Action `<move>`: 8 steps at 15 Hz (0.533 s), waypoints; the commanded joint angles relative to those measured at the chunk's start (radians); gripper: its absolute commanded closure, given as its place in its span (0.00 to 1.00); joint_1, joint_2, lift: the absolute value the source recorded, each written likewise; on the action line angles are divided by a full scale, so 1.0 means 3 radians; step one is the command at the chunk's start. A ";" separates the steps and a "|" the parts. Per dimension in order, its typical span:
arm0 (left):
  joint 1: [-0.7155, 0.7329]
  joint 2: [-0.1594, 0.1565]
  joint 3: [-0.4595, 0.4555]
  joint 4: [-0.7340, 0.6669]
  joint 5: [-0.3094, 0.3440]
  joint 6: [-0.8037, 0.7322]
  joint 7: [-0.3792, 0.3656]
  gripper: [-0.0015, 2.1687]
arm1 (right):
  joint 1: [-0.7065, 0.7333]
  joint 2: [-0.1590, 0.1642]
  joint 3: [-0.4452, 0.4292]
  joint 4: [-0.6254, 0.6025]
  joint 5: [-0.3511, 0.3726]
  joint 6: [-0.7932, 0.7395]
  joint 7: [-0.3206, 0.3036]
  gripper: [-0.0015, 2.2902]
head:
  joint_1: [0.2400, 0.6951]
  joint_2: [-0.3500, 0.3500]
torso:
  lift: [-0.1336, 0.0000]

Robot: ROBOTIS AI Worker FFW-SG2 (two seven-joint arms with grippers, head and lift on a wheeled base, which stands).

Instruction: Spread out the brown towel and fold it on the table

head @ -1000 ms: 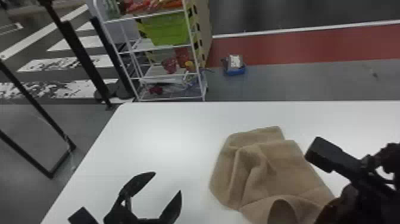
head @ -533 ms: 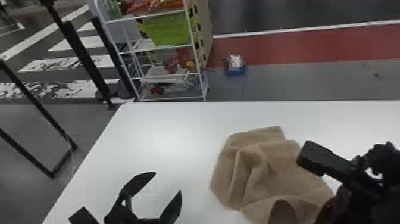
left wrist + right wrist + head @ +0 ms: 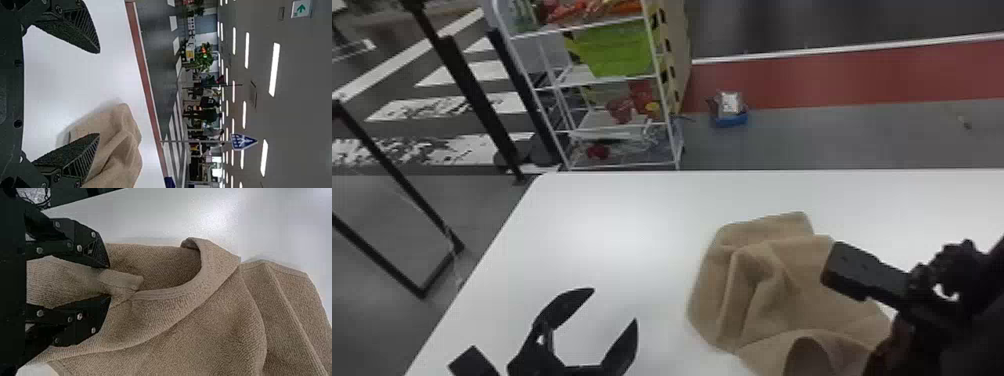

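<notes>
brown towel between the closing right fingers, left fingers spread and empty

the brown towel (image 3: pixel 772 285) lies rumpled on the white table (image 3: pixel 612 215), to the right of the left gripper (image 3: pixel 615 305) and well apart from its 2 fingertips. those 2 fingers are spread wide, with nothing between them, above the bare table. in the left wrist view, part of the towel lies beyond 1 of the 2 fingers, which covers a bit of it.

the right gripper (image 3: pixel 932 310) is at the near right part of the towel. its fingertips are hidden in the head view, but the right wrist view has both: they are drawn in on a bunched piece of towel, closing on it, with cloth filling the narrow gap. a small flap (image 3: pixel 123 280) pokes out just past the 2 tips, and more cloth runs back between the fingers.

just ahead of the right fingertips, the towel's edge curls up into a rounded lip (image 3: pixel 209 266) with a hollow under it. farther out from those tips, the cloth lies in long, loose folds on the table.

well beyond both grippers' fingers, past the table's far edge, stand a white shelf (image 3: pixel 632 165) with a green bin (image 3: pixel 617 50) and, on the floor, a small blue box (image 3: pixel 732 120).
</notes>
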 commanded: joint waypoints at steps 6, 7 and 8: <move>-0.0022 -0.0009 0.0000 0.0031 0.0000 -0.0031 -0.0002 0.07 | 0.0184 0.0049 -0.0608 -0.0103 -0.0014 0.0007 0.0011 0.54 | 1.00 0.89 | 0.07; -0.0027 -0.0009 0.0000 0.0036 0.0000 -0.0041 -0.0002 0.07 | 0.0199 0.0038 -0.0726 -0.0143 -0.0075 0.0007 0.0011 0.54 | 1.00 0.88 | 0.07; -0.0027 -0.0009 0.0000 0.0036 0.0000 -0.0041 -0.0002 0.07 | 0.0245 0.0038 -0.0874 -0.0195 -0.0111 0.0007 0.0011 0.54 | 1.00 0.88 | 0.07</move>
